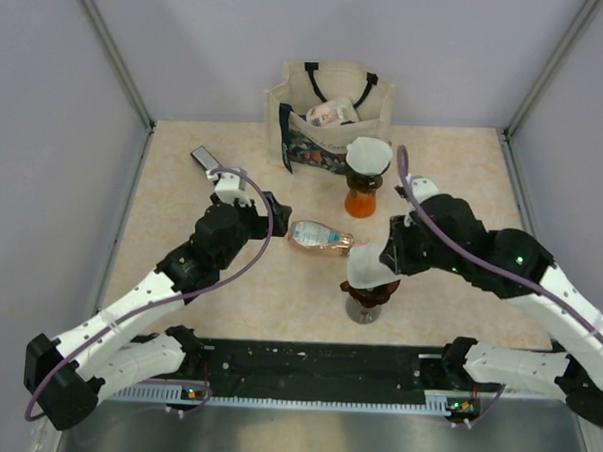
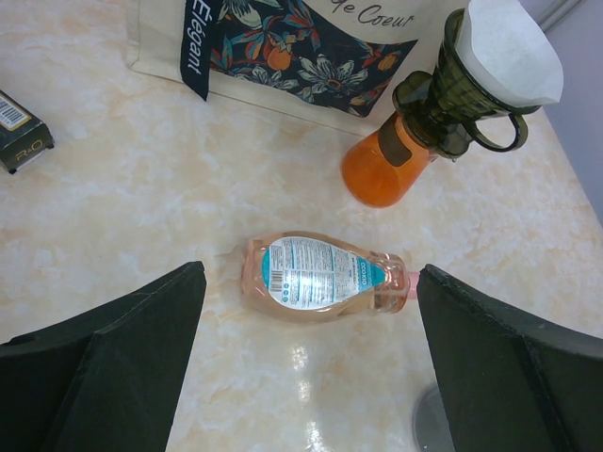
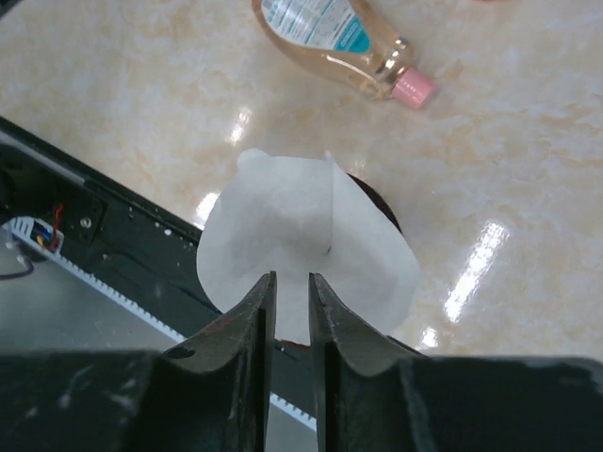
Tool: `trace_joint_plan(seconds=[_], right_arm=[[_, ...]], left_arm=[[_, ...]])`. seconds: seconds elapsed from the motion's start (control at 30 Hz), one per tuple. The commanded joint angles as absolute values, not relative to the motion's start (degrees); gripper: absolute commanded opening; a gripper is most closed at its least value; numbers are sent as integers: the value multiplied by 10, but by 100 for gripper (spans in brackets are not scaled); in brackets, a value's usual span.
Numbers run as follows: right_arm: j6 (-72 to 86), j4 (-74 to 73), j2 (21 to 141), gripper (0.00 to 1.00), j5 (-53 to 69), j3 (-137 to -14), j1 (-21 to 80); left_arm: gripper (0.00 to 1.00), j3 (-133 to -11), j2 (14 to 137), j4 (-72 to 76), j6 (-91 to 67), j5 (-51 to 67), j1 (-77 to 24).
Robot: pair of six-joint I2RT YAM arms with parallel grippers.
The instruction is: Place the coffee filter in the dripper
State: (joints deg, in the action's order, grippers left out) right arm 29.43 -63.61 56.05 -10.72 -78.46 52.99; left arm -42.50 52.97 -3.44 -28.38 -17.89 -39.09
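A white paper coffee filter [image 1: 372,266] sits opened as a cone over the dark dripper [image 1: 364,297] at the front middle of the table. In the right wrist view the filter [image 3: 301,235] covers most of the dripper, whose dark rim [image 3: 377,200] shows at its far edge. My right gripper [image 1: 388,258] is at the filter's near edge. Its jaws [image 3: 292,276] stand a narrow gap apart with the filter's edge showing between them. My left gripper [image 1: 272,210] is wide open and empty [image 2: 311,271], hovering over a soap bottle.
A pink soap bottle [image 1: 319,235] lies on its side [image 2: 320,275] between the arms. A second dripper on an orange carafe [image 1: 364,194], with its own filter [image 2: 509,47], stands behind. A tote bag [image 1: 331,117] is at the back. A small dark box [image 1: 204,160] lies at the left.
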Motion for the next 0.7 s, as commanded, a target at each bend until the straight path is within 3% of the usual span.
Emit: trace_joint_plan(seconds=[0.0, 0.3, 0.67], right_arm=[[260, -606, 614, 18, -48, -777, 526], [236, -608, 670, 9, -52, -749, 526], [233, -585, 676, 11, -32, -688, 526]], left_arm=[[99, -415, 506, -16, -282, -197, -388], [99, -408, 497, -21, -280, -207, -388], [99, -407, 493, -28, -277, -220, -388]])
